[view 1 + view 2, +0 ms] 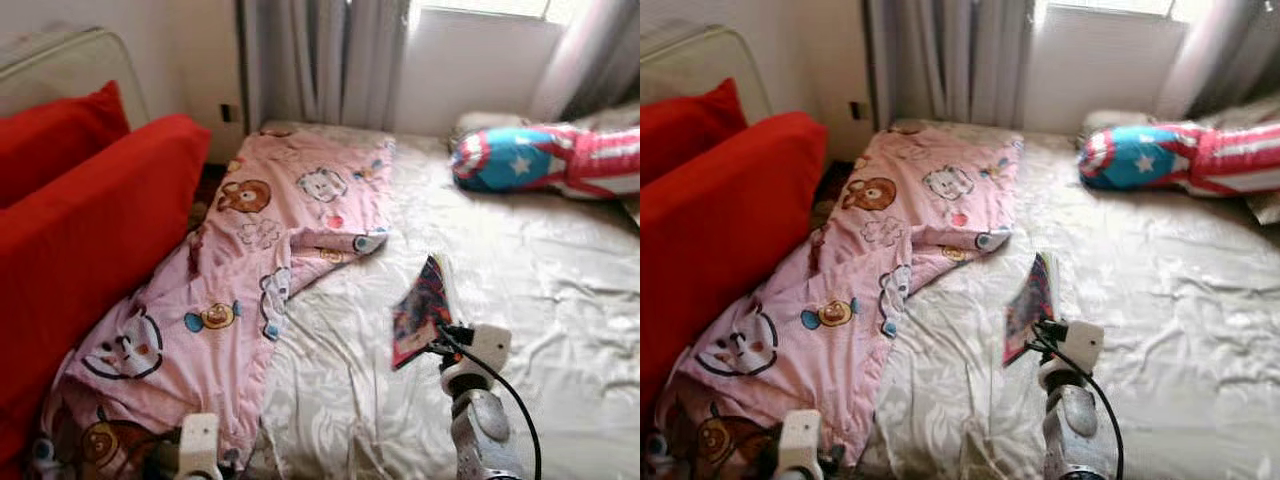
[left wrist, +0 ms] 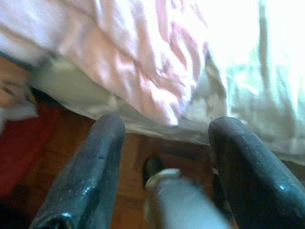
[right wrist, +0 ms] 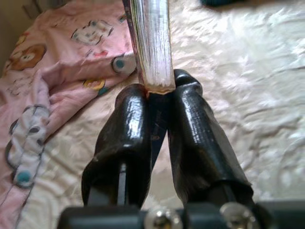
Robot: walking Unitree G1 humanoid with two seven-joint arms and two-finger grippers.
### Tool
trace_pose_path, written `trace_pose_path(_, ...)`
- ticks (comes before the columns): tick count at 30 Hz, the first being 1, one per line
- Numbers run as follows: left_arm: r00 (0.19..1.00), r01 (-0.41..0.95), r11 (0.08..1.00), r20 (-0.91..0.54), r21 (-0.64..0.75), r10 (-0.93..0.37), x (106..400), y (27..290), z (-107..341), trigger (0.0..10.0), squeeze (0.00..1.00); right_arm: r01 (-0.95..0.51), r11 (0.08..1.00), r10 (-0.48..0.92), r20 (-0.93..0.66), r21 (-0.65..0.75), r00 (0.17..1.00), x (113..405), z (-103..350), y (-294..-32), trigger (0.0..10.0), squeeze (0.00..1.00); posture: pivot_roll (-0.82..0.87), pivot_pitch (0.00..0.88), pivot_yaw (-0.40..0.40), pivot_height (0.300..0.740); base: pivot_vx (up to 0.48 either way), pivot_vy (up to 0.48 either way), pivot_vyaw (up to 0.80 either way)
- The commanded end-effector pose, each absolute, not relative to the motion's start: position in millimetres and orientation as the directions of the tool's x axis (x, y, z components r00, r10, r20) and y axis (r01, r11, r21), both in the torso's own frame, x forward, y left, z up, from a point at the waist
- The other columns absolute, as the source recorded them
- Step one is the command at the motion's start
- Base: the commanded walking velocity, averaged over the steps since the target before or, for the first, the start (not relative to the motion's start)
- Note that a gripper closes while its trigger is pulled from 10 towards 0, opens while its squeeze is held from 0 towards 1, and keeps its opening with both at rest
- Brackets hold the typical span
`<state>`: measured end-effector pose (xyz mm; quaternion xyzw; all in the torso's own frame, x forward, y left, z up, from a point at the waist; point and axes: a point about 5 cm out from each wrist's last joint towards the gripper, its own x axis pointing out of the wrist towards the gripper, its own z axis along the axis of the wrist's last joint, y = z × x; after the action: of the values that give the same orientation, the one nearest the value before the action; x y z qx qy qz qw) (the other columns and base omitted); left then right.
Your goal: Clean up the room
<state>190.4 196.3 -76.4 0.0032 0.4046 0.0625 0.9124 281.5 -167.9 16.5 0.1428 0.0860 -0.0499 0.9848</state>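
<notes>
My right gripper (image 1: 436, 340) is shut on a thin colourful book (image 1: 420, 310), held edge-up above the cream bedsheet (image 1: 520, 270). In the right wrist view the book's page edge (image 3: 151, 45) rises from between the two black fingers (image 3: 128, 143). A pink cartoon-print blanket (image 1: 250, 260) lies rumpled along the bed's left side. My left gripper (image 2: 164, 162) hangs low at the bed's near edge, open, with the blanket's hem (image 2: 152, 86) and wooden floor beyond it. The left wrist (image 1: 198, 445) shows at the bottom of the head view.
A red sofa or cushion stack (image 1: 80, 220) stands against the bed's left side. A star-and-stripes bolster pillow (image 1: 545, 160) lies at the bed's far right. Grey curtains (image 1: 320, 60) and a window sit behind the bed.
</notes>
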Motion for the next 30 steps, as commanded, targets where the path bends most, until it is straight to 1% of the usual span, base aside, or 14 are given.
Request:
trace_pose_path(1, 0.656, -0.115, 0.992, -0.745, 0.059, 0.121, 188.1, 197.6, -77.7, 10.0, 0.0, 0.116, 0.954, -0.078, -0.143, 0.277, 0.987, 286.6, 24.5, -168.7, 10.0, 0.0, -0.01, 0.0, -0.082, 0.74, 0.0, -0.262, -0.76)
trace_pose_path(5, 0.655, -0.115, 0.992, -0.746, 0.061, 0.122, 187.6, 198.3, -77.8, 10.0, 0.0, 0.118, 0.954, -0.079, -0.146, 0.276, 0.986, 285.5, 23.2, -168.3, 10.0, 0.0, -0.01, 0.0, -0.08, 0.74, 0.0, -0.262, -0.75)
trace_pose_path(18, 0.652, -0.11, 0.992, -0.748, 0.068, 0.124, 187.2, 200.6, -77.8, 10.0, 0.0, 0.106, 0.956, -0.067, -0.146, 0.274, 0.987, 285.2, 22.7, -165.1, 10.0, 0.0, -0.01, 0.012, -0.072, 0.74, 0.0, -0.262, 0.0)
trace_pose_path(30, 0.65, -0.108, 0.992, -0.75, 0.067, 0.122, 187.7, 200.6, -77.6, 10.0, 0.0, 0.093, 0.956, -0.051, -0.153, 0.279, 0.987, 286.3, 21.8, -162.5, 10.0, 0.0, -0.01, 0.004, -0.069, 0.74, 0.0, -0.253, 0.0)
